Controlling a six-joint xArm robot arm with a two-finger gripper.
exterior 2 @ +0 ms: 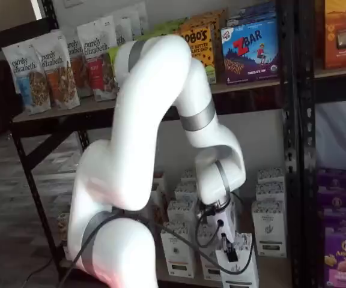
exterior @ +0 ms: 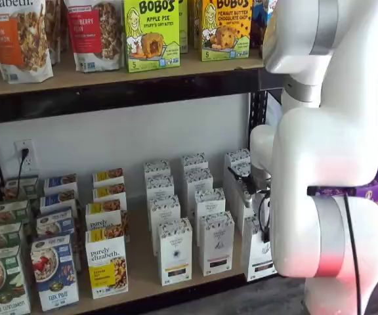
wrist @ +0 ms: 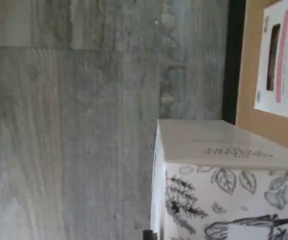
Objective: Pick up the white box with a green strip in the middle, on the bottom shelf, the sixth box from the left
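At the bottom shelf [exterior: 143, 292] front edge, gripper [exterior 2: 228, 251] fingers clamped on the white box [exterior 2: 242, 267], box upright.

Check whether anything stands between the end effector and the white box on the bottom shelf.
Nothing visible does. The end effector is right at the white box, with a black finger against its face. Whether it grips the box, I cannot tell.

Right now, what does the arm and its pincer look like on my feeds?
Glossy white arm with rounded links and grey joint bands. A black cable loops from it down to the pincer, which shows black fingers; a thin black cable also hangs along the arm.
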